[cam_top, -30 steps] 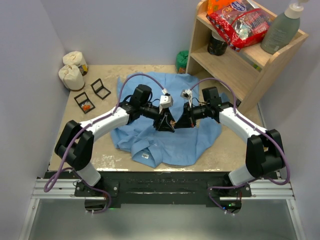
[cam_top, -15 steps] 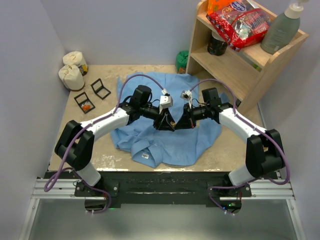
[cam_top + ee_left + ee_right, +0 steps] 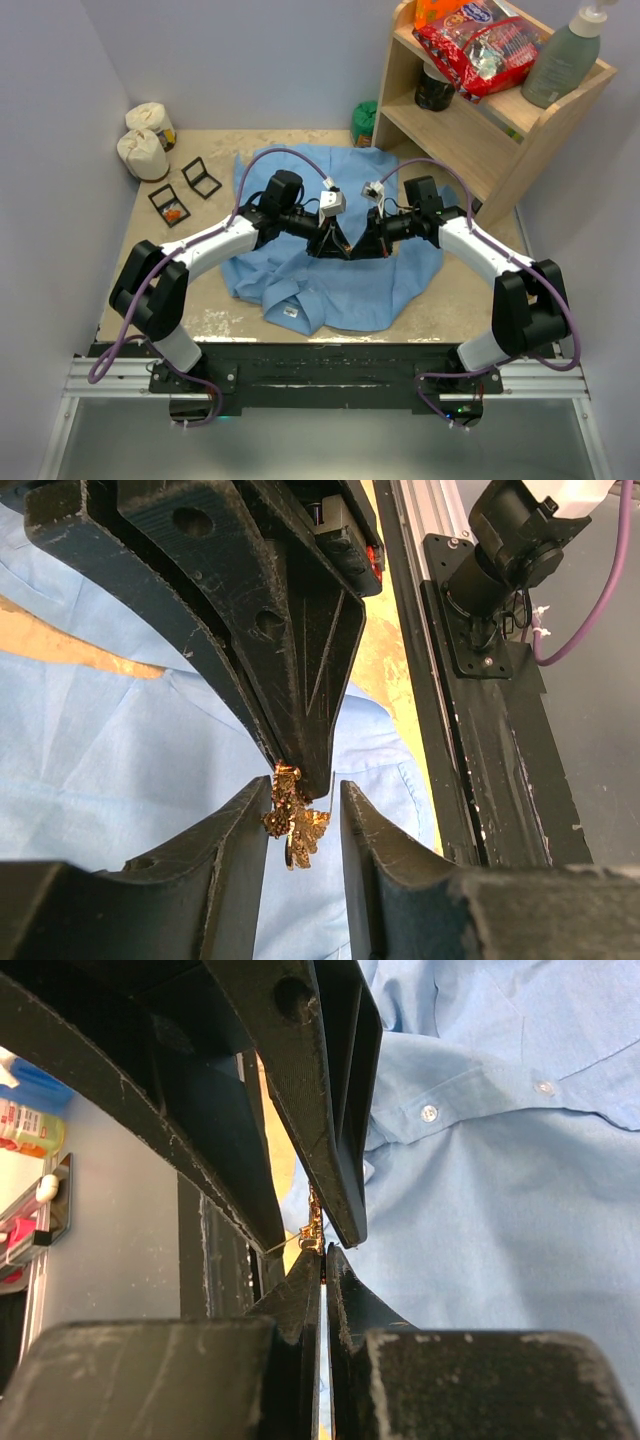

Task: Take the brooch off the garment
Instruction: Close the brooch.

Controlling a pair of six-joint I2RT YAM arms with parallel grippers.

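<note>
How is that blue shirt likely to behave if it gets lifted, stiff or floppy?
Probably floppy: the shirt lies rumpled in soft folds on the table. It looks thin, so it is likely light, draping rather than holding shape. If the brooch is pinned through it, the cloth may tent up as the brooch is pulled.

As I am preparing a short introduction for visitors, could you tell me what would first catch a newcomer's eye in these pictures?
First, the left arm and right arm meeting tip to tip over the middle of the light-blue shirt. Between them sits a small gold brooch, pinched by the shut right claw, with the open left claw straddling it. Then the red snack bag on the shelf, far right.
</note>
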